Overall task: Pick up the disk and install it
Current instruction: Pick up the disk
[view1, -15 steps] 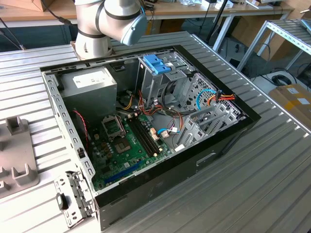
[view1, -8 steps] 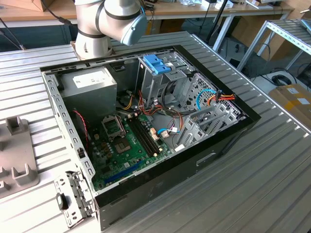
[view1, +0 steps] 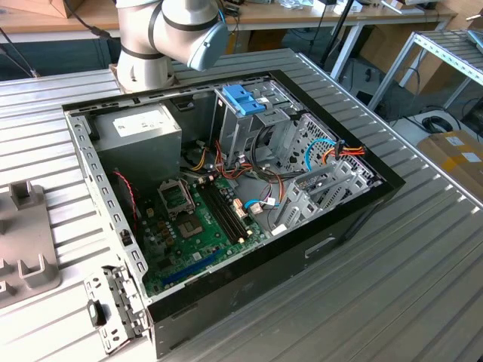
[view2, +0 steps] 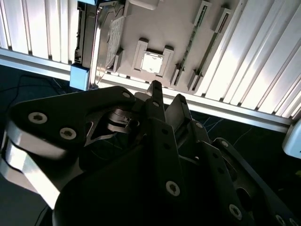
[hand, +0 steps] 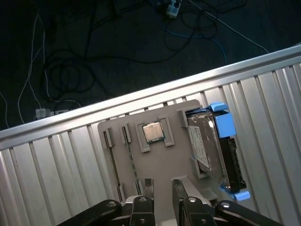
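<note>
At the exterior view's left edge we see a grey holder [view1: 30, 226] on the ribbed table [view1: 362, 302]. Just nearer the camera lies a loose metal bracket [view1: 113, 309]. Next comes the open case [view1: 302, 256], lying on its side. A grey box [view1: 139, 132] fills its far left corner, with the arm [view1: 170, 30] standing just behind. The green board [view1: 200, 226] lies on the case floor. To its right a metal cage [view1: 241, 136] carries a blue latch [view1: 243, 99]. Orange and blue cables [view1: 343, 151] run by the right wall.

In the first wrist view the holder [hand: 164, 165] lies flat near the table's edge, with dark floor and loose wires [hand: 70, 70] beyond. It has narrow slots [hand: 126, 134], then a square chip [hand: 153, 132] in a middle pocket. The disk [hand: 209, 143] sits at the holder's end. It is tilted on its long side, with the white label turned toward the chip and the blue frame outward.

The gripper [hand: 162, 186] hangs over the holder's bare middle, apart from the disk. Its fingers [hand: 146, 187] are parted, with nothing between them. The second wrist view shows the gripper [view2: 168, 96] above the chip [view2: 151, 61]. There the disk [view2: 101, 47] is off to one side.
</note>
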Robot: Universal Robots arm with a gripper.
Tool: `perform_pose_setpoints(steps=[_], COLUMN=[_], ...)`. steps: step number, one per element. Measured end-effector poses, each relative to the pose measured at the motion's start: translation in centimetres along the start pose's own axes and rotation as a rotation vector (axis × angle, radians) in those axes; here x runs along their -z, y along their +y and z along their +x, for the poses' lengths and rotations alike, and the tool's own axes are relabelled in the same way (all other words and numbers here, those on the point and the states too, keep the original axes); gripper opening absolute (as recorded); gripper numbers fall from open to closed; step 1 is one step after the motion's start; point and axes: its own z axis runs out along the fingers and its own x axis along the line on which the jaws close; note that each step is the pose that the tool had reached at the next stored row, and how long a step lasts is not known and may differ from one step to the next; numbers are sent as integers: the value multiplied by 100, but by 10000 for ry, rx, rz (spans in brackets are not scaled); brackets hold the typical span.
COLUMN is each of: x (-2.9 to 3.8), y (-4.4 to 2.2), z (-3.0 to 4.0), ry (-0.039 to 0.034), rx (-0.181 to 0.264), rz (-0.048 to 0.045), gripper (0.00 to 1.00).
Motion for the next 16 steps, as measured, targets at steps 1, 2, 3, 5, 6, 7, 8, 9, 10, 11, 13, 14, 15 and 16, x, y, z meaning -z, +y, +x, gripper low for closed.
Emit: perform_pose_setpoints(steps=[1, 2, 3, 5, 6, 7, 8, 9, 10, 11, 13, 14, 15, 16], x=[0, 0, 0, 0, 0, 0, 0, 0, 0, 0, 0, 0, 0, 0], y=[0, 0, 0, 0, 0, 0, 0, 0, 0, 0, 0, 0, 0, 0], z=[0, 0, 0, 0, 0, 0, 0, 0, 0, 0, 0, 0, 0, 0], ry=[2, 4, 5, 8, 10, 12, 13, 15, 17, 18, 22, 23, 25, 27], rx=[33, 75, 111, 180, 219, 252, 291, 328, 373, 412, 485, 528, 567, 615], rz=[-1, -2, -3, -4, -5, -7, -7, -8, -9, -10, -13, -13, -14, -15], gripper=[30, 30, 30, 30, 30, 30, 30, 30, 30, 30, 30, 30, 30, 30])
